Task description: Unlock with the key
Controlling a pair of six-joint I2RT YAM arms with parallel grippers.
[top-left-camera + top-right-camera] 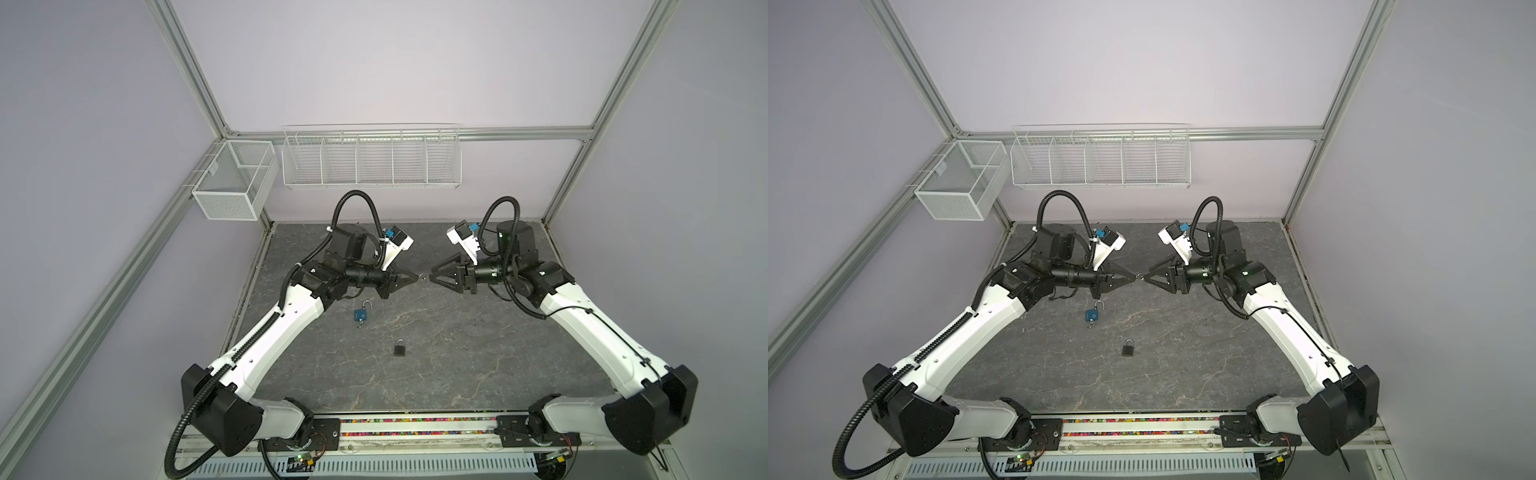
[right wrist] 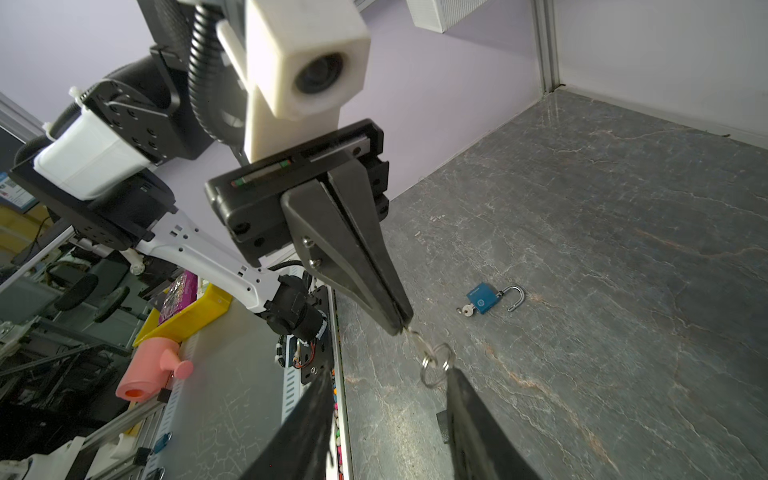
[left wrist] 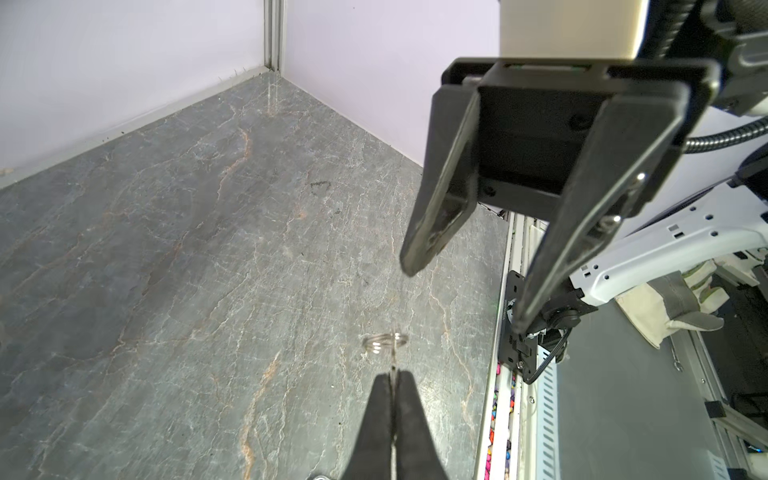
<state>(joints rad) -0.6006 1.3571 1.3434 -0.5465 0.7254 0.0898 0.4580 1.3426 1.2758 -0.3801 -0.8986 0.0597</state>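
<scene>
In both top views the key (image 1: 422, 277) is too small to make out. In the left wrist view it shows only edge-on, its ring (image 3: 384, 343) blurred; the left fingers (image 3: 409, 428) run off that picture's edge. In the right wrist view the key's far end is hidden between the left fingers; the right fingers (image 2: 478, 436) are blurred and cut off; a dark shape (image 2: 442, 420) behind them cannot be identified.

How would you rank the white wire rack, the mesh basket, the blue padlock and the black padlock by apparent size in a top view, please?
1. wire rack, clearly the largest.
2. mesh basket.
3. blue padlock, tiny.
4. black padlock, smaller still.
</scene>
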